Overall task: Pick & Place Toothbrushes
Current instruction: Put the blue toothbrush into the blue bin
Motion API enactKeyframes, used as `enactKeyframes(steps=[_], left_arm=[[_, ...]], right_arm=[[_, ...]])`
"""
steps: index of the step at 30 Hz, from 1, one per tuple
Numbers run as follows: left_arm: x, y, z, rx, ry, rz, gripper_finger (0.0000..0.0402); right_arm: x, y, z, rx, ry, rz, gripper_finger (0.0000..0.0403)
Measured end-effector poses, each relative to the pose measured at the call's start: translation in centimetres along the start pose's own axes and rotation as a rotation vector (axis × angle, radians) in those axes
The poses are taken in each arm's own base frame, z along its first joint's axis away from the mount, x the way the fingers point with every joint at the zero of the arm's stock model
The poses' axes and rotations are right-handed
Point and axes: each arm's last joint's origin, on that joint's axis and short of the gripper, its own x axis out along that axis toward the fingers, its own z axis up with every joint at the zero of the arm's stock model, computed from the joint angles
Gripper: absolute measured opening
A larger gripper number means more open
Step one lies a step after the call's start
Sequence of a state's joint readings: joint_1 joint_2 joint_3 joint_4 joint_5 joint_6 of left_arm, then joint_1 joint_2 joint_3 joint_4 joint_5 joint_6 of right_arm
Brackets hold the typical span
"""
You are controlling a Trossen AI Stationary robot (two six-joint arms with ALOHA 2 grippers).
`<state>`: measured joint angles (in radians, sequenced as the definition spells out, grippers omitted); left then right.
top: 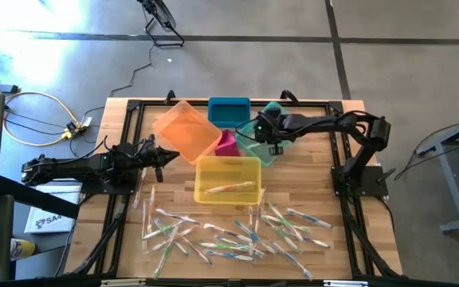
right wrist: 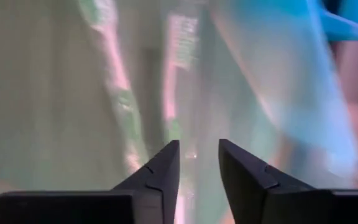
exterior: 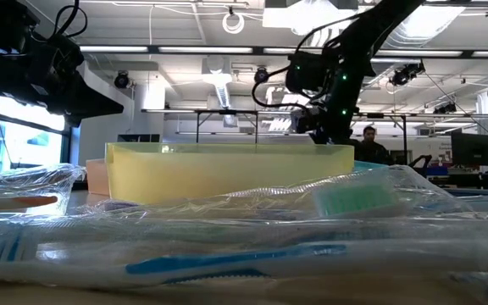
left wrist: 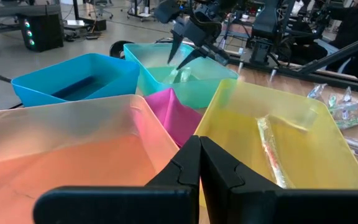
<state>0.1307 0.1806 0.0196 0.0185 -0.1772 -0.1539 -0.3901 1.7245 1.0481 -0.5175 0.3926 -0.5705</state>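
Many wrapped toothbrushes (top: 237, 231) lie scattered on the near part of the table and fill the foreground of the low view (exterior: 235, 258). One toothbrush (top: 229, 188) lies flat in the yellow bin (top: 249, 169). My right gripper (top: 263, 131) hangs open, pointing down into the green bin (left wrist: 160, 78), just above the wrapped toothbrushes (right wrist: 120, 93) on its floor. My left gripper (top: 166, 155) is shut and hovers at the table's left, beside the orange bin (top: 183, 127). Its shut fingers (left wrist: 197, 158) point toward the cluster of bins.
Five translucent bins are clustered at the table's centre and far side: orange, blue (top: 229, 110), green, a small magenta one (top: 227, 143) and yellow. A black frame rail (top: 349, 207) runs around the tabletop. A person (exterior: 369, 144) sits in the room beyond.
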Motion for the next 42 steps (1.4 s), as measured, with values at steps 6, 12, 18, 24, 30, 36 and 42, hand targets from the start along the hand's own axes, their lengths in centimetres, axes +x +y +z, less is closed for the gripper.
enactKeyframes(steps=[6,12,18,24,30,36,42], left_arm=[[0.0,0.0,0.0,0.000,0.001,0.000,0.0000],[0.0,0.0,0.0,0.000,0.000,0.000,0.0000],[0.0,0.0,0.0,0.000,0.000,0.000,0.0000],[0.0,0.0,0.0,0.000,0.000,0.000,0.0000],[0.0,0.0,0.0,0.000,0.001,0.000,0.0000],[0.0,0.0,0.0,0.000,0.001,0.000,0.0000],[0.0,0.0,0.0,0.000,0.001,0.000,0.0000]], right_arm=[[-1.3,1.7,1.1,-0.114,0.103,-0.239,0.0105],[-2.7,3.9,2.3,-0.178,0.078,-0.292,0.0071],[-4.9,4.8,2.6,-0.061,-0.068,-0.161,0.0033],[-8.4,3.7,1.7,0.166,-0.219,-0.038,0.0005],[-12.5,2.4,0.1,0.378,-0.384,0.103,0.0005],[-15.8,2.0,-1.8,0.530,-0.472,0.185,0.0005],[-17.9,3.1,-3.6,0.629,-0.449,0.250,0.0005]])
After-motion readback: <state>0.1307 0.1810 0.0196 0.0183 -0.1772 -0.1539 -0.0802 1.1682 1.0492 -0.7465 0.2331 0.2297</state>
